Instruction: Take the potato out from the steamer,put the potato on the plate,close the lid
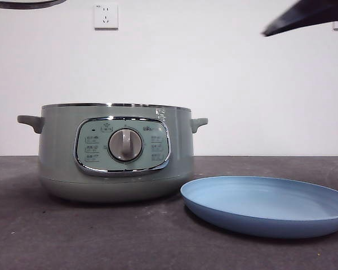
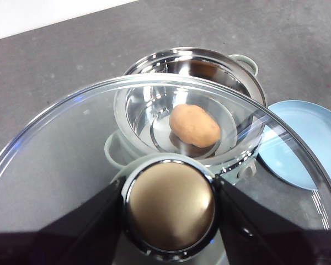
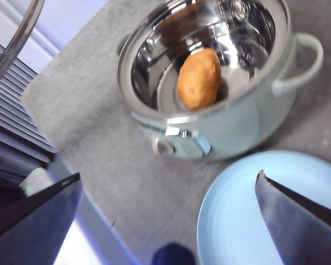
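While left gripper (image 2: 168, 207) clamps lid (image 2: 71, 143) by its knob, held aloft to expose potato (image 3: 198, 78) in steamer (image 1: 115, 152), right gripper (image 3: 168, 193) hangs wide open above plate (image 3: 237, 221).

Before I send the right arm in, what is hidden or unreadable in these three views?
- Orange-brown oval potato: hidden in the front view by the wall of the sage-green steamer.
- Domed glass lid: the front view's top edge cuts it to a sliver; left end effector grips its knob.
- Panel labels: too small in the front view.
- Light-blue plate: cut off by the edge and blurred in the right wrist view; right end effector open above it.
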Available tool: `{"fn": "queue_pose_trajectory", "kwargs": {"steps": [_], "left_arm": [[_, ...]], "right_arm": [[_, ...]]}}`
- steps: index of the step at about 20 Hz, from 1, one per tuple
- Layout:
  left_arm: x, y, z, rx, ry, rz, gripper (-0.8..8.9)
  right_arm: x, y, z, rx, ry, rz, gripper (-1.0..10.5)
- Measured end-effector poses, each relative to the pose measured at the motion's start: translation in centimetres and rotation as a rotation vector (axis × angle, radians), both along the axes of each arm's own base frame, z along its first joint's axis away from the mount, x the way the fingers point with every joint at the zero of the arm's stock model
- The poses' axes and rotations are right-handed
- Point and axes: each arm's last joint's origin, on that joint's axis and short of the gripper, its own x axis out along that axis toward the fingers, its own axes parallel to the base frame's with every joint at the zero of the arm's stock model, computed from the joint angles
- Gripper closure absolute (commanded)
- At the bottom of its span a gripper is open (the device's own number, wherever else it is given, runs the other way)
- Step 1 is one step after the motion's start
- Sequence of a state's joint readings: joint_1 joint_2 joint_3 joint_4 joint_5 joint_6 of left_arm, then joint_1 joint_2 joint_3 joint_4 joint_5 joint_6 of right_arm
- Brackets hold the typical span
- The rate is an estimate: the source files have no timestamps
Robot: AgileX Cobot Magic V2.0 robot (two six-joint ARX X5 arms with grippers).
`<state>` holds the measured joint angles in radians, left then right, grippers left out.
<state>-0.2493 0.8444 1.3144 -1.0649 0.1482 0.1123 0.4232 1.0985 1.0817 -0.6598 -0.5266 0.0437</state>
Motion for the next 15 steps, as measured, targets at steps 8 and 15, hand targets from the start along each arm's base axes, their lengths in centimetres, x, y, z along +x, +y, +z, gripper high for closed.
{"fn": "queue_pose_trajectory", "kwargs": {"steps": [8,15], "left_arm": [[-2.3,0.6,-0.2,0.018,0.021,0.018,8.22],[-4.0,1.1,-0.2,0.019,0.013,0.023,8.22]], "right_arm": [[6.7,8.7,1.6,-0.085,-0.030,0.069,3.5],[12.6,17.4,-2.1,-0.210,-0.045,0.098,3.5]]}}
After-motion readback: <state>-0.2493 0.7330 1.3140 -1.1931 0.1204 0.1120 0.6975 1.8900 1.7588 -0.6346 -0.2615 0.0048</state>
